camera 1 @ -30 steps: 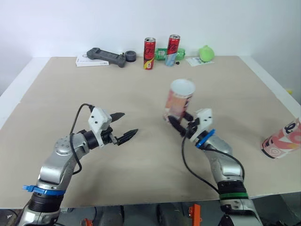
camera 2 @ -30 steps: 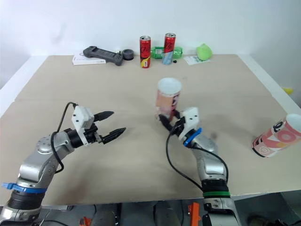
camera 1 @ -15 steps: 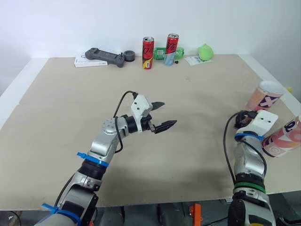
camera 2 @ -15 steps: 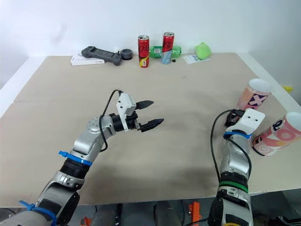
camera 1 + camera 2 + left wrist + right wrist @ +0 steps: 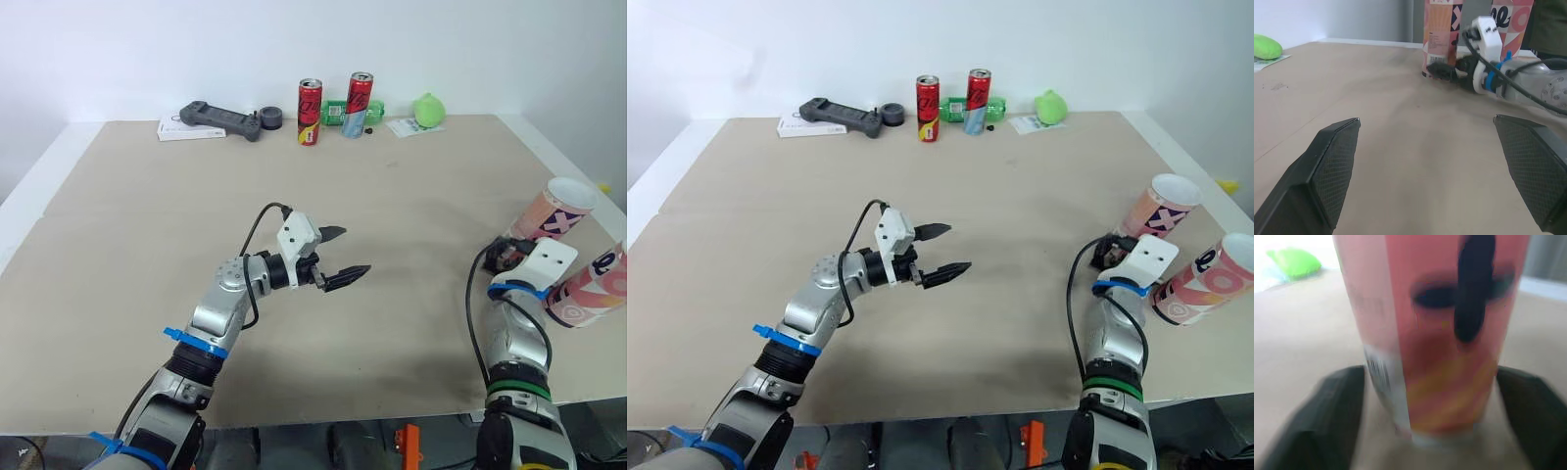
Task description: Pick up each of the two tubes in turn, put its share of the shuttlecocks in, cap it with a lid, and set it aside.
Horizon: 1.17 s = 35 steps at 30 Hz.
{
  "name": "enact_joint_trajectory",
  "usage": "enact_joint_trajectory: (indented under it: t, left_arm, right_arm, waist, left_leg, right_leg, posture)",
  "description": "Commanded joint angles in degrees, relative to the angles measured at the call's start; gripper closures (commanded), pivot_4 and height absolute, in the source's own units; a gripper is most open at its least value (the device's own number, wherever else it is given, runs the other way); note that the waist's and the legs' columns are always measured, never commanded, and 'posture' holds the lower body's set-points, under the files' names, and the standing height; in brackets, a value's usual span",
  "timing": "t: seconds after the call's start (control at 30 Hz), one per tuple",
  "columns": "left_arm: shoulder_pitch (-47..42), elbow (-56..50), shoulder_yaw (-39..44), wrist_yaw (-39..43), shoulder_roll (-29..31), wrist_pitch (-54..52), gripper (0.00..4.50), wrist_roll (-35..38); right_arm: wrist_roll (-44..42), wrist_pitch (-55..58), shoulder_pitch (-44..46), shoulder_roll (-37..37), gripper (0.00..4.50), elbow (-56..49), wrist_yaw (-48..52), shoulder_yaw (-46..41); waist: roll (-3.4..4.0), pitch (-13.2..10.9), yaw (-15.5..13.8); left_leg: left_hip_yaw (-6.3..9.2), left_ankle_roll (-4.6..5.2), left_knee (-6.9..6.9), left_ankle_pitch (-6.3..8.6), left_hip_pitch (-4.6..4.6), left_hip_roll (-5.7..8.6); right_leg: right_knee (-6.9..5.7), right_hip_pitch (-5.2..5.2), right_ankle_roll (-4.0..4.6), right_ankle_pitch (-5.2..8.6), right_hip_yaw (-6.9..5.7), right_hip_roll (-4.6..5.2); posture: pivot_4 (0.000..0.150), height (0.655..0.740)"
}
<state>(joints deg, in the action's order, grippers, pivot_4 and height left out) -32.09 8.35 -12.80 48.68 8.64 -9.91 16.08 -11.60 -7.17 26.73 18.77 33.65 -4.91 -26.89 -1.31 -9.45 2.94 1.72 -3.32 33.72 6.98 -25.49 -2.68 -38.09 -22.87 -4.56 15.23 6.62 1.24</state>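
Table: a wide bare stretch is being left open across the middle and the left side. Clutter is being confined to the far edge.

Tube: is standing upright close to the right edge, with its mouth up and its foot on the tabletop.

Second tube: is being seen standing upright at the very right edge, just beside the right wrist. Little free room is being left on that side.

Left gripper: is being held over mid-table with its fingers spread wide and nothing between them, well apart from both tubes.

Right gripper: is being opened around the tube's foot.

Far edge: a controller, two cans and a green lump are being seen in a row, well apart from both grippers.

In the left wrist view, the right gripper is being shown side-on at the tube's foot, with the second tube's print just behind it.

In the right wrist view, a black finger is being shown close against each side of the tube's base, and a barcode is being seen on its wall. The tube only looks slanted in the eye views.
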Motion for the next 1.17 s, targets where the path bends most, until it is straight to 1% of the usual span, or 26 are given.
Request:
enact_joint_trajectory:
  t: [0.03, 0.2, 0.27, 0.33, 0.43, 0.53, 0.57, 0.67, 0.77, 0.9, 1.17]
  left_arm:
    - [0.07, -2.89, 0.36, -0.73, 0.01, -0.09, 0.00, -0.04]
    - [0.58, -3.07, 0.75, -1.33, 0.26, -0.16, 0.00, 0.12]
    - [1.27, -3.39, 1.25, -1.78, 0.72, -0.21, 0.00, 0.11]
    - [2.63, -4.15, 2.62, -2.90, 1.67, -0.39, 0.00, 0.25]
    - [5.49, -6.09, 5.34, -5.55, 3.47, -0.55, 0.00, 0.27]
    - [10.11, -9.98, 9.25, -9.26, 5.85, -0.64, 0.00, 0.26]
    - [11.25, -11.04, 10.11, -10.24, 6.40, -0.81, 0.00, 0.22]
    - [16.78, -15.16, 12.73, -11.46, 10.19, -0.94, 0.00, -0.44]
    - [20.89, -18.48, 15.69, -12.34, 13.43, -1.74, 0.00, 0.08]
    - [24.20, -20.74, 17.76, -12.11, 16.09, -1.87, 0.00, 1.10]
    - [26.16, -24.41, 18.00, -13.12, 16.22, -5.42, 0.00, 2.81]
  right_arm:
    - [-0.27, 1.32, -2.10, -0.44, 0.01, -4.73, 0.03, 0.88]
    - [-0.52, 4.13, -5.95, -1.77, 0.01, -12.09, -0.44, 2.12]
    - [-0.89, 6.59, -9.06, -2.94, 0.01, -18.00, -0.21, 2.99]
    - [-2.31, 10.16, -13.67, -4.16, 0.01, -26.42, 1.20, 4.25]
    - [-6.46, 15.15, -20.27, -3.41, 0.01, -38.60, 8.65, 8.31]
    - [-11.40, 21.05, -24.63, 1.89, 0.01, -48.75, 21.09, 14.36]
    - [-12.57, 22.61, -25.22, 3.30, 0.01, -50.60, 23.56, 15.34]
    - [-15.49, 27.44, -23.96, 10.06, 0.01, -52.64, 32.93, 18.20]
    - [-16.25, 29.95, -21.23, 13.32, 0.01, -52.01, 38.04, 20.87]
    - [-15.57, 30.44, -17.79, 12.59, 0.01, -49.10, 41.20, 23.74]
    - [-13.88, 28.73, -15.94, 9.94, 0.01, -44.87, 41.30, 23.67]
  waist:
    - [0.00, 0.00, -0.03]
    - [0.01, 0.00, -0.08]
    - [0.02, 0.01, -0.13]
    - [0.06, 0.03, -0.16]
    - [0.12, 0.04, -0.08]
    - [0.24, -0.03, 0.11]
    - [0.27, -0.06, 0.16]
    - [0.25, -0.07, -0.02]
    - [0.15, -0.12, -0.18]
    - [0.07, -0.16, -0.36]
    - [-0.01, -0.20, -0.34]
  left_leg:
    - [0.00, 0.01, 0.00, 0.00, 0.00, 0.00]
    - [0.00, 0.01, 0.00, 0.00, 0.01, 0.00]
    - [0.00, 0.01, 0.00, 0.00, 0.01, 0.00]
    - [0.01, 0.00, -0.02, 0.00, 0.00, -0.02]
    - [0.03, 0.02, -0.10, 0.02, 0.01, -0.03]
    - [-0.02, 0.02, -0.11, 0.03, 0.01, -0.08]
    - [-0.03, 0.03, -0.10, 0.03, 0.01, -0.08]
    - [-0.03, 0.04, -0.01, 0.02, 0.04, -0.10]
    - [-0.05, 0.04, 0.12, 0.01, 0.08, -0.09]
    - [-0.05, 0.04, 0.17, 0.02, 0.07, -0.11]
    - [-0.06, -0.02, 0.12, 0.05, -0.08, -0.09]
  right_leg:
    - [0.00, 0.00, -0.01, 0.00, 0.00, 0.00]
    - [0.00, 0.00, -0.01, 0.00, 0.00, 0.00]
    - [0.00, 0.00, -0.01, 0.00, 0.00, 0.00]
    - [0.00, -0.02, 0.02, 0.03, -0.01, -0.02]
    - [-0.01, -0.04, 0.07, 0.12, -0.02, -0.02]
    - [-0.02, -0.08, 0.08, 0.12, -0.01, -0.02]
    - [-0.02, -0.08, 0.10, 0.13, 0.00, -0.01]
    - [-0.02, -0.05, 0.30, 0.18, -0.02, -0.01]
    - [-0.02, 0.01, 0.31, 0.14, -0.03, 0.03]
    - [-0.02, 0.00, 0.33, 0.13, -0.08, 0.06]
    - [0.02, -0.08, 0.34, 0.22, -0.09, 0.06]
  posture:
    - [0.150, 0.7400]
    - [0.150, 0.7400]
    - [0.150, 0.7400]
    - [0.150, 0.7400]
    - [0.150, 0.7400]
    - [0.150, 0.7400]
    - [0.150, 0.7400]
    - [0.150, 0.7400]
    - [0.150, 0.7400]
    - [0.150, 0.7400]
    - [0.150, 0.7400]
